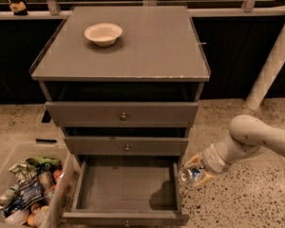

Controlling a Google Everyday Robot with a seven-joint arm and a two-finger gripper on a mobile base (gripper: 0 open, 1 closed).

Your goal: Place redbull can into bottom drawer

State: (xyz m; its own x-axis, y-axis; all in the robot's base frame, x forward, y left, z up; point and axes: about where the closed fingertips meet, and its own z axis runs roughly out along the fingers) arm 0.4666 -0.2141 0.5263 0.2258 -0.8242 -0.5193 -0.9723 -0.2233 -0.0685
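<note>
The bottom drawer (128, 186) of the grey cabinet is pulled open and its grey inside looks empty. My gripper (194, 171) is low at the right, just outside the drawer's right wall, and is shut on the redbull can (188, 174). The can lies sideways between the fingers, its shiny end pointing left toward the drawer. The two upper drawers (123, 114) are pushed in.
A cream bowl (103, 33) sits on the cabinet top. A clear bin (26, 190) with snack packets stands on the floor at the lower left. A white post (275, 56) rises at the right. The floor is speckled terrazzo.
</note>
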